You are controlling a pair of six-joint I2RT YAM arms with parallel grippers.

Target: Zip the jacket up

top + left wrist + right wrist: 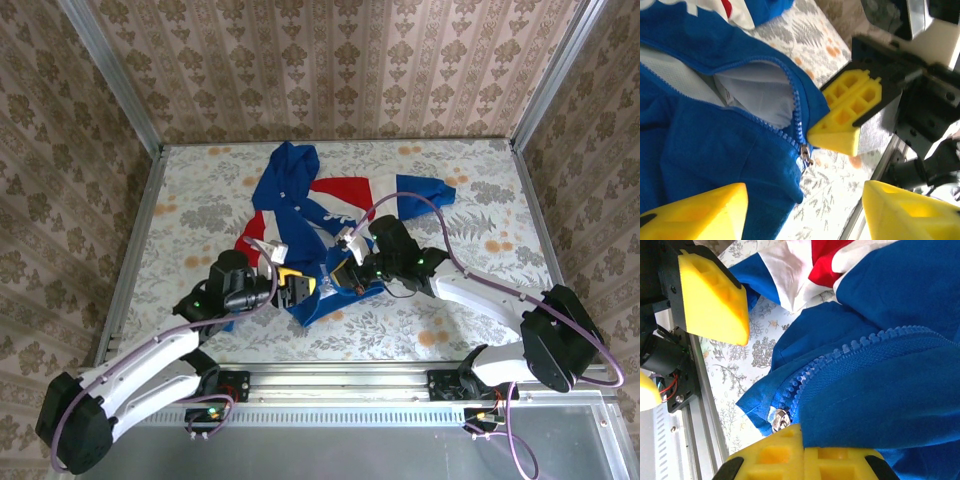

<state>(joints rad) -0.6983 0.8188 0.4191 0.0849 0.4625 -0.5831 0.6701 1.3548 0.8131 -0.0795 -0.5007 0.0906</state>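
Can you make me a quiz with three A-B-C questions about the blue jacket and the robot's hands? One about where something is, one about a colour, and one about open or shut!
1. Where on the jacket is the zip slider?
A. up by the hood
B. at the bottom hem
C. on a sleeve

2. What colour are the gripper fingers?
A. green
B. purple
C. yellow

3. The left gripper is:
A. open
B. shut on the jacket
C. shut on a spoon

Answers:
1 B: the slider sits at the jacket's low corner, with the teeth apart above it.
2 C: the finger blocks are bright yellow.
3 A: its two fingers stand far apart.
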